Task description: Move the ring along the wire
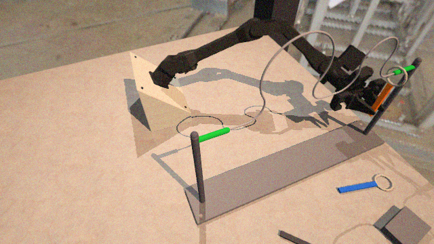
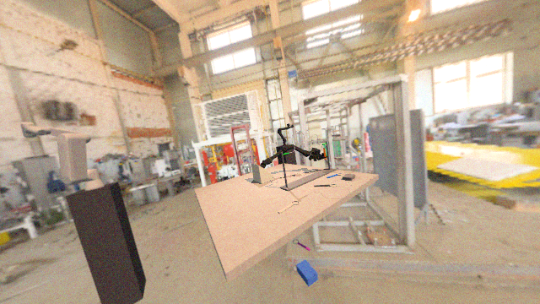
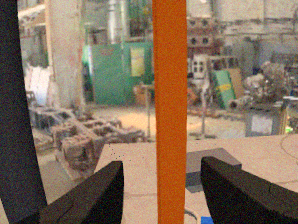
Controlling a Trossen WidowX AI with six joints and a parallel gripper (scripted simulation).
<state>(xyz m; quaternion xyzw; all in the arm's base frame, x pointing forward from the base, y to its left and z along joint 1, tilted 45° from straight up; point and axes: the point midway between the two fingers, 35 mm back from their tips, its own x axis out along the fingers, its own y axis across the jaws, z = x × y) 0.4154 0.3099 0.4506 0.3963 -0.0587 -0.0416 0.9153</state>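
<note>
The ring (image 1: pixel 406 76) hangs around the green part (image 1: pixel 400 70) beside the right post (image 1: pixel 373 123) in the top view. Its orange handle (image 1: pixel 382 98) (image 2: pixel 325 149) (image 3: pixel 171 100) slants down beside that post. My gripper (image 1: pixel 380 101) (image 3: pixel 162 168) is open around the handle; in the wrist view there are gaps between the handle and both fingertips. The post (image 3: pixel 25 125) stands close by the left finger. The grey wire (image 1: pixel 260 85) bends in several loops to the other green part (image 1: pixel 214 134) at the near post (image 1: pixel 198 169). The ring is out of the wrist view.
A wedge-shaped board (image 1: pixel 163 112) stands at the left, with my own black arm (image 1: pixel 211 44) mounted on it. A base plate (image 1: pixel 281 159) joins the posts. A blue-handled ring (image 1: pixel 357 187), a grey block (image 1: pixel 408 225) and a dark bar (image 1: pixel 293 237) lie in front.
</note>
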